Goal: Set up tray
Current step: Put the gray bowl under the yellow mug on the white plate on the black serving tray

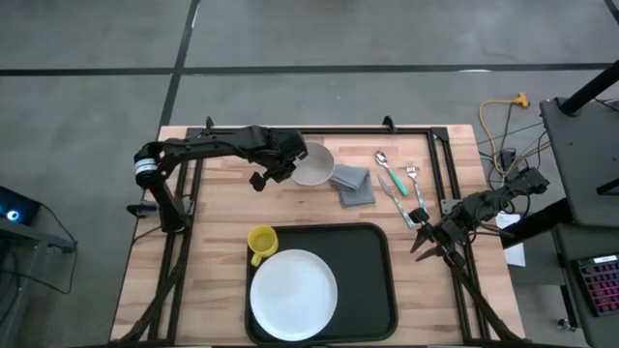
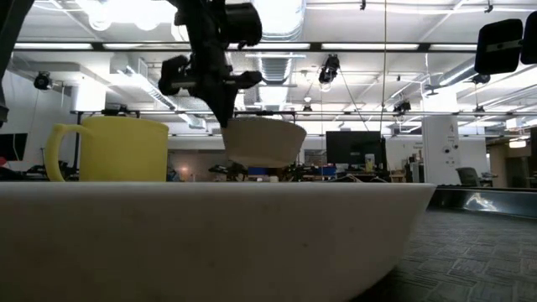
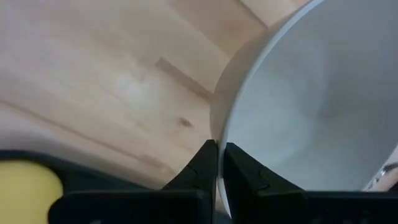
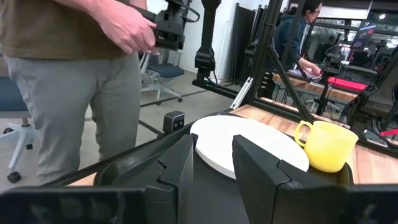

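I see my left hand (image 1: pixel 293 162) clamped on the rim of the white bowl (image 1: pixel 314 164), lifted above the far desk (image 1: pixel 222 208). My right hand (image 1: pixel 422 244) waits with fingers apart at the right of the black tray (image 1: pixel 372 280), which carries the white plate (image 1: pixel 293 288) and yellow mug (image 1: pixel 261 242).

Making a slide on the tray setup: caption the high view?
Left claw grips white bowl; plate, yellow mug on black tray; right claw waits.

Around my tray (image 1: pixel 372 280) I count one plate (image 1: pixel 293 293), one mug (image 1: pixel 261 242), one bowl (image 1: pixel 314 164), one spoon (image 1: pixel 385 169), one fork (image 1: pixel 415 182), and one folded cloth (image 1: pixel 354 186).
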